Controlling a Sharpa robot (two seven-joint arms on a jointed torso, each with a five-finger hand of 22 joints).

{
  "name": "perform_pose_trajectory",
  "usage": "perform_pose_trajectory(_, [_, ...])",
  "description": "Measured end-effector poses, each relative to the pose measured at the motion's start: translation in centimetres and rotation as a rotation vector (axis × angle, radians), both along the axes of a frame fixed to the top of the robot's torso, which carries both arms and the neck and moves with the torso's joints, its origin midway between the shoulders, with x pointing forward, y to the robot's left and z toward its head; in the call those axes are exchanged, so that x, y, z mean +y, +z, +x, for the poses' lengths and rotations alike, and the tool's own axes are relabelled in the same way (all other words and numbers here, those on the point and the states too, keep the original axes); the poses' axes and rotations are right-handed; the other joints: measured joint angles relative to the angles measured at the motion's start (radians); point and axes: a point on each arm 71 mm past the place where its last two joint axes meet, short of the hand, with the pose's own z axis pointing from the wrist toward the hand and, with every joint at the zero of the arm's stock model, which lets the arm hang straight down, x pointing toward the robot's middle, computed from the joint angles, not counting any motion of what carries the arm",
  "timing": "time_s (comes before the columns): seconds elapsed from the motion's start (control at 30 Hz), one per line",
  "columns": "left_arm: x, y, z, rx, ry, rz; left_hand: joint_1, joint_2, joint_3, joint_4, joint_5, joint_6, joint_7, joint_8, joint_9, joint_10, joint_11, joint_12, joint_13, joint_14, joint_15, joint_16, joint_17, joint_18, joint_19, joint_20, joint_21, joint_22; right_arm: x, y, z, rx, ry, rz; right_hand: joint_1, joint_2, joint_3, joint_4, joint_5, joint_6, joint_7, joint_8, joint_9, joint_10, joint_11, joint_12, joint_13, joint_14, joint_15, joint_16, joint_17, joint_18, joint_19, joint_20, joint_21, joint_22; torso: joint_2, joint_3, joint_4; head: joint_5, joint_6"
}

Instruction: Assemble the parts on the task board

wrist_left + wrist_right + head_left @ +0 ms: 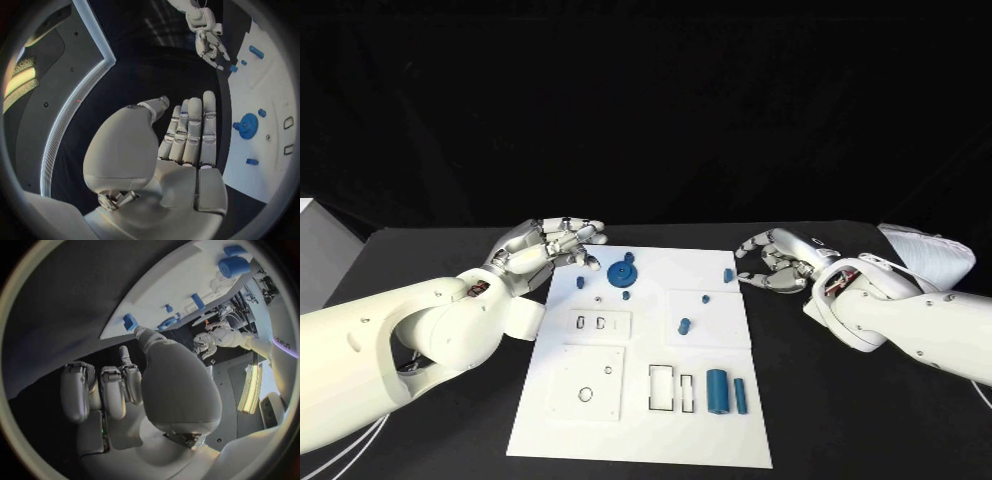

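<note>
Matte black table (877,420): dark, non-glare surface, prob. chosen so white board and blue parts stand out.

Flat white rectangular plastic task board (646,400) lies mid-table between both arms, long side running away from the robot, so either hand can reach. Smooth and hard-looking, w/ shallow rectangular recesses, slots outlined in black and small round holes: seats for the parts.

Left white arm w/ silver metal hand (548,245) sits at the board's far left corner, just off its edge. Left wrist view: fingers (194,130) straight, side by side, thumb apart, palm bare; holds nothing, open. Looks like a ready pose near the far parts, no grasp begun.

Right silver hand (776,265) is at the board's far right edge, fingers loosely curled w/ gaps. Right wrist view shows nothing in it: empty, not clamped. A small blue block (730,272) lies just beside its fingertips; touching or not, can't tell.

Parts, all matte blue plastic, loose on the board:
- round blue disc w/ raised hub (623,274), far left, nearest the left hand
- blue cylinder (715,390) lying flat, near right
- slim blue round rod (740,393) just beside it
- short blue peg (685,326), mid-board
- a few tiny blue bits at the far end, shapes too small to tell.

Judgement: assembly barely started; the seats look unfilled.
</note>
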Motion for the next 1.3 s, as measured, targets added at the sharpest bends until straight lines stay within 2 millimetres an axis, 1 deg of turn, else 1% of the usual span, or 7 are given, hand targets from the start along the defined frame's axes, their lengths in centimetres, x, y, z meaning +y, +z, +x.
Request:
perform_pose_trajectory(0.2, [0.0,0.0,0.0,0.001,0.000,0.000,0.000,0.000,0.000,0.000,0.000,0.000,0.000,0.000,0.000,0.000,0.000,0.000,0.000,0.000,0.000,0.000,0.000,0.000,0.000,0.000,0.000,0.000,0.5,-0.7,0.4,0.003,0.003,-0.015,0.001,0.001,0.000,0.000,0.000,-0.001,-0.001,0.000,0.000,0.000,0.000,0.000,0.000,0.000,0.000,0.000,0.000,0.000,0.000,0.000,0.000,0.000,0.000,-0.0001,-0.0006,0.000,-0.001])
perform_pose_trajectory(0.23, [0.1,0.0,0.0,0.001,0.000,0.000,0.000,0.000,0.000,0.000,0.000,0.000,0.000,0.000,0.000,0.000,0.000,0.000,0.000,0.000,0.000,0.000,0.000,0.000,0.000,0.000,0.000,0.000,0.7,-0.8,0.5,0.004,0.004,-0.017,0.004,0.004,0.000,0.000,0.000,-0.004,-0.004,0.000,-0.001,0.000,0.000,0.000,0.000,0.000,0.000,0.000,0.000,0.000,0.000,0.000,0.000,0.000,0.000,-0.0001,-0.0006,0.000,-0.002])
perform_pose_trajectory(0.53, [0.1,0.0,0.0,0.001,0.001,0.000,0.000,0.000,0.000,0.000,0.000,0.000,0.000,0.000,0.000,0.000,0.000,0.000,0.000,0.000,0.000,0.000,0.000,0.000,0.000,0.000,0.000,0.000,1.1,-1.6,0.7,0.017,0.009,-0.028,0.007,0.007,0.000,0.000,0.000,-0.004,-0.004,0.000,-0.001,0.000,0.000,0.000,0.000,0.000,0.000,0.000,0.000,0.000,0.000,0.000,0.000,0.000,-0.001,-0.0004,-0.0001,0.004,-0.009])
perform_pose_trajectory(0.7, [0.2,0.0,0.0,0.002,0.002,0.000,0.000,0.000,0.000,0.000,0.000,0.000,0.000,0.000,0.001,0.000,0.000,0.000,0.001,0.000,0.000,0.000,0.000,0.000,0.000,0.000,0.000,0.000,1.2,-2.1,0.5,0.032,0.014,-0.031,0.007,0.007,0.000,0.000,0.000,-0.004,-0.004,0.000,-0.001,0.000,0.000,0.000,0.000,0.000,0.000,0.000,0.000,0.000,0.000,0.000,-0.001,0.000,0.000,-0.0001,-0.0031,0.006,-0.011])
perform_pose_trajectory(0.97, [0.2,0.0,0.0,0.002,0.002,0.000,0.000,0.000,0.003,-0.003,0.000,0.000,0.000,0.000,0.001,-0.004,0.004,0.000,0.001,0.000,0.000,0.000,-0.001,0.000,-0.004,0.004,0.000,0.002,1.6,-2.3,0.6,0.039,0.020,-0.032,0.007,0.007,-0.002,0.002,0.000,-0.004,-0.004,0.000,-0.001,0.000,0.000,0.000,0.000,0.000,0.000,0.000,0.000,0.000,0.000,0.000,0.003,0.000,0.000,0.0005,-0.0029,0.005,-0.012])
perform_pose_trajectory(1.2, [0.3,0.0,0.0,0.002,0.004,0.001,0.000,0.000,0.003,-0.003,0.000,0.000,0.000,0.000,0.001,-0.004,0.004,0.000,0.002,0.000,0.000,0.000,-0.001,0.000,-0.004,0.004,0.000,0.001,1.7,-2.4,0.7,0.040,0.019,-0.032,0.016,0.016,0.003,0.008,0.004,0.012,-0.004,0.003,0.001,0.003,0.003,0.006,0.000,0.000,0.000,0.000,0.000,0.000,0.000,0.000,0.010,0.000,0.000,0.0004,-0.0018,0.006,-0.014])
perform_pose_trajectory(1.3, [0.3,0.0,0.0,0.002,0.004,0.001,0.000,0.000,0.003,-0.003,0.000,0.000,0.000,0.000,0.001,-0.004,0.004,0.000,0.002,0.000,0.000,0.000,-0.001,0.000,-0.004,0.004,0.000,0.001,1.8,-2.5,0.8,0.041,0.020,-0.032,0.016,0.016,0.003,0.008,0.004,0.012,-0.004,0.006,0.001,0.003,0.003,0.006,0.000,0.000,0.000,0.000,0.000,0.000,0.000,0.000,0.010,-0.001,0.000,0.0002,-0.0019,0.007,-0.014])
